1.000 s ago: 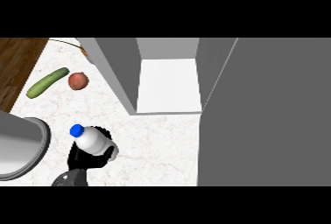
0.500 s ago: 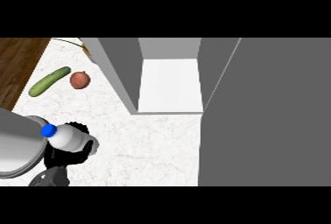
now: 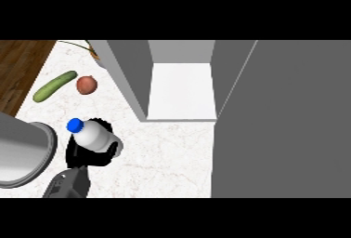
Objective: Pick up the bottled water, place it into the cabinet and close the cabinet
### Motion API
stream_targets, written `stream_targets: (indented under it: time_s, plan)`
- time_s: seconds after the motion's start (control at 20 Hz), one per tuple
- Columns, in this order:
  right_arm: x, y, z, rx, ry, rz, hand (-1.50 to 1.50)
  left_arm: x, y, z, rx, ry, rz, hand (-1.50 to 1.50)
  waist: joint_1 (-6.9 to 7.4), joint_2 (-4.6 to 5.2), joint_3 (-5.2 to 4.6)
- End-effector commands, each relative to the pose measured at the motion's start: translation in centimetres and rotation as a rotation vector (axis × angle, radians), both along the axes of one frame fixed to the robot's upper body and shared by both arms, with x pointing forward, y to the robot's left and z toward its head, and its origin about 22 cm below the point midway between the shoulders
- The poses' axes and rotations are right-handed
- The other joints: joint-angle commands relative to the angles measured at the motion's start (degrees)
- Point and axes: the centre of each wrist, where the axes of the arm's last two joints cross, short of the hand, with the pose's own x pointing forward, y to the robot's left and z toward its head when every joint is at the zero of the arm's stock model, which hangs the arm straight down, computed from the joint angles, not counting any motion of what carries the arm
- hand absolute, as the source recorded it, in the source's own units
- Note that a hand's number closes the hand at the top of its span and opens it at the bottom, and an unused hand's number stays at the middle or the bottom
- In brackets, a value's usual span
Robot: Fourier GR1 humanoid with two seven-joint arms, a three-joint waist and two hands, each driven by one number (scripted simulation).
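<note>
The bottled water [image 3: 96, 138] is white with a blue cap [image 3: 74, 124] and leans with the cap toward the upper left. My left hand [image 3: 86, 156] is shut on it from below at the lower left of the head view, over the marbled counter [image 3: 165, 153]. The open cabinet [image 3: 182, 90] shows a white shelf floor to the upper right of the bottle, apart from it. Its grey door [image 3: 288, 121] stands wide and fills the right of the view. My right hand does not show.
A large grey round pot [image 3: 21, 151] sits right beside my left hand at the left edge. A green cucumber [image 3: 53, 86] and a reddish onion [image 3: 86, 84] lie at the far left. Dark wood [image 3: 17, 62] borders the counter there.
My left hand swung left toward the pot with the bottle, then came back right and slightly farther away. The cabinet and vegetables have not moved.
</note>
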Motion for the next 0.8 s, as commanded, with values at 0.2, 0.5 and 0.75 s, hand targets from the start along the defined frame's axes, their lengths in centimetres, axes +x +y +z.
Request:
stream_targets:
  time_s: [0.2,0.5,0.75]
  plan:
    - [-0.4,1.7,3.2,0.029,-0.072,0.012,-1.5,0.9,-6.6,3.8,-0.001,0.008,-0.063,1.5,-0.01,0.03,0.01]
    - [-0.4,1.5,4.4,0.008,-0.084,0.056,-1.5,3.0,-11.6,8.2,0.06,-0.043,-0.036,1.5,-0.8,0.1,-0.06]
    - [-0.2,0.9,3.2,0.015,-0.071,0.045,-1.5,4.0,-14.2,10.8,0.09,-0.059,-0.003,1.5,-0.84,0.14,-0.02]
